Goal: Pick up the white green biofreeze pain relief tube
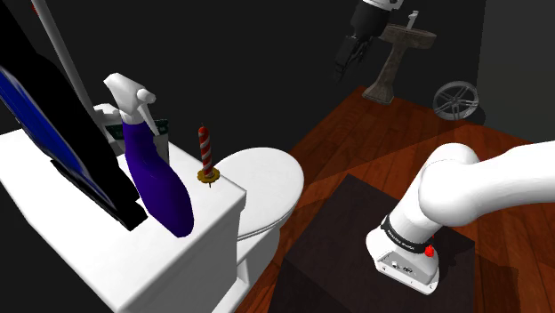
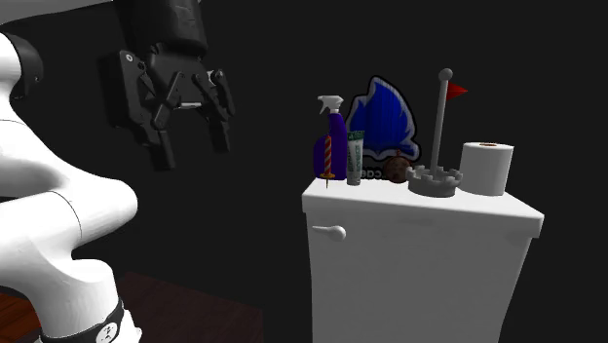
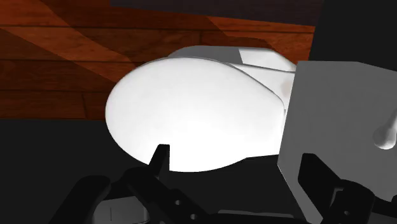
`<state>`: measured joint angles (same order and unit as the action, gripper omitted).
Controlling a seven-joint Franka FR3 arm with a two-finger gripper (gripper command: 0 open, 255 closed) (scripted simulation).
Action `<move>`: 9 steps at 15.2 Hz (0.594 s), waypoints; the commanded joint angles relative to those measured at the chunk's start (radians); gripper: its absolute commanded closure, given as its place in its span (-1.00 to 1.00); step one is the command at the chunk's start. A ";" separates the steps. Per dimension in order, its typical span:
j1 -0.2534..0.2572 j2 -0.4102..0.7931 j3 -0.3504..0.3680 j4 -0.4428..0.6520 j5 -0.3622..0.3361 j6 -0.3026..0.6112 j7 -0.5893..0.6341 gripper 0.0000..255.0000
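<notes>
Jaws apart and empty, the tool (image 2: 193, 148) hung well clear of the white-green tube (image 2: 355, 156), which stood upright beside the spray bottle (image 2: 335, 132) near a corner of the tank lid (image 2: 487, 209). A square descent from above would probably spare its neighbours.

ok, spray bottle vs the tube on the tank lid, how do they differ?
The spray bottle is purple with a white trigger head; the tube is white and green. The spray bottle stands taller; the tube is shorter and slimmer. Both stand upright, side by side, on the toilet tank lid.
</notes>
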<state>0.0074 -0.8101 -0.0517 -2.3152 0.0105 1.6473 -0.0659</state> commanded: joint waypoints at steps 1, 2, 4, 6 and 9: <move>0.000 0.000 0.000 0.000 0.000 0.000 0.000 -1.00; 0.013 0.028 0.014 0.020 0.009 0.002 0.001 -1.00; 0.039 0.084 0.040 0.062 0.025 0.005 0.002 -1.00; 0.063 0.139 0.067 0.106 0.039 0.006 0.003 -1.00; 0.096 0.224 0.107 0.176 0.057 0.003 0.005 -1.00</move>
<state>0.0928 -0.6081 0.0436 -2.1595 0.0625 1.6555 -0.0592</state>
